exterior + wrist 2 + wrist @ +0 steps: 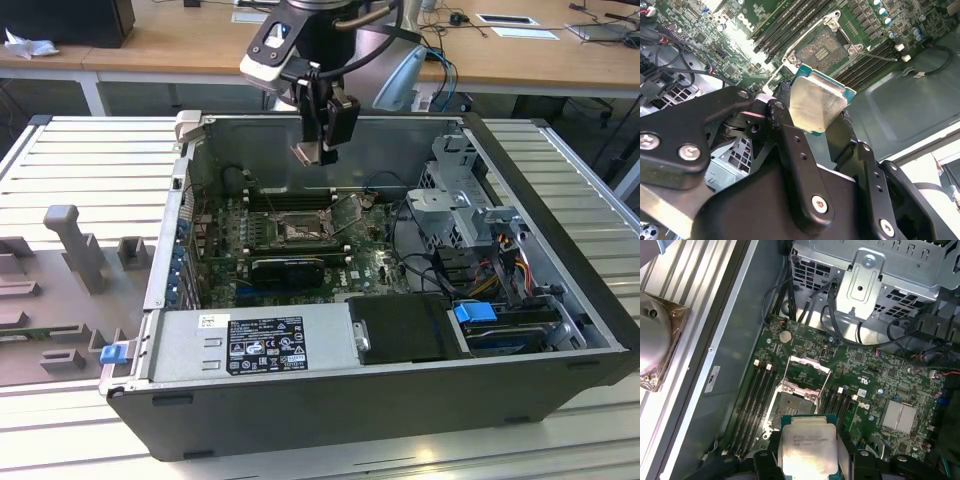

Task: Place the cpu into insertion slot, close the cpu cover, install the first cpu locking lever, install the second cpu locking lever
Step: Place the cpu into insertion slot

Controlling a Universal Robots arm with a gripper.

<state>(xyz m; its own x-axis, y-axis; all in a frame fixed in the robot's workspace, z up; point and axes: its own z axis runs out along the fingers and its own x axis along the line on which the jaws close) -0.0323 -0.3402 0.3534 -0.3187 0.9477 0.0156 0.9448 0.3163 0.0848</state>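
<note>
Gripper (322, 152): black two-finger unit, hanging over the open computer case (400, 400), clear of the board.
Jaws: pinching the cpu by two opposite edges; finger (782, 107) pressed against one side.
Cpu (817, 105): held aloft, silver-grey top visible in both wrist views (807, 450), green edge showing; not in contact with the socket.
Insertion slot (300, 230): on the green board (370, 265), at 6 o'clock of the gripper in the exterior view; unfilled, contact field exposed (792, 407).
Cpu cover (807, 365): swung up off the socket, window frame standing open.
Memory slots (285, 200): long dark rows at 12 o'clock of the socket in the exterior view.
Power supply (260, 345): grey box with label, at 6 o'clock of the socket.
Drive cage (460, 200): perforated metal, at 3 o'clock of the socket.
</note>
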